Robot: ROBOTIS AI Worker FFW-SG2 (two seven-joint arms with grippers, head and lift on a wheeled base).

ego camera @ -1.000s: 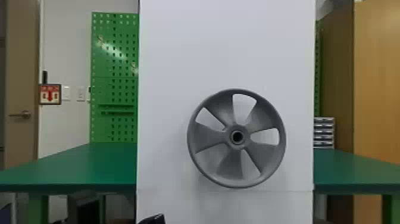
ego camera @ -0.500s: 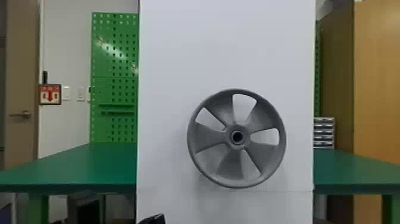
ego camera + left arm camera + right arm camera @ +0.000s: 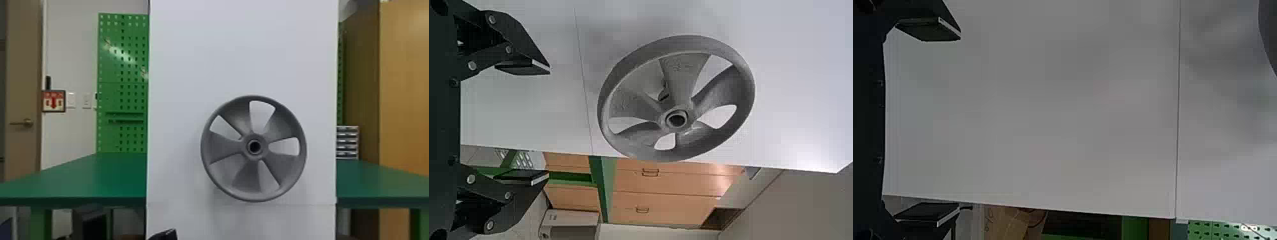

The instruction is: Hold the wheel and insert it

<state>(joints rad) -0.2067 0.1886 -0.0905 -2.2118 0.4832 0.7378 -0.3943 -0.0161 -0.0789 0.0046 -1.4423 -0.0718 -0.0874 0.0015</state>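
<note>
From my remote seat I see a gray five-spoke wheel [image 3: 248, 178] upright at the front of a tall white panel [image 3: 188, 63] (its round hub opening faces the head camera). My left gripper [image 3: 165, 235], low in the head view, has its black fingers spread, apart from the wheel. My right gripper [image 3: 959, 121] is spread too, facing the panel. Green tabletop [image 3: 105, 178] flanks the panel.
</note>
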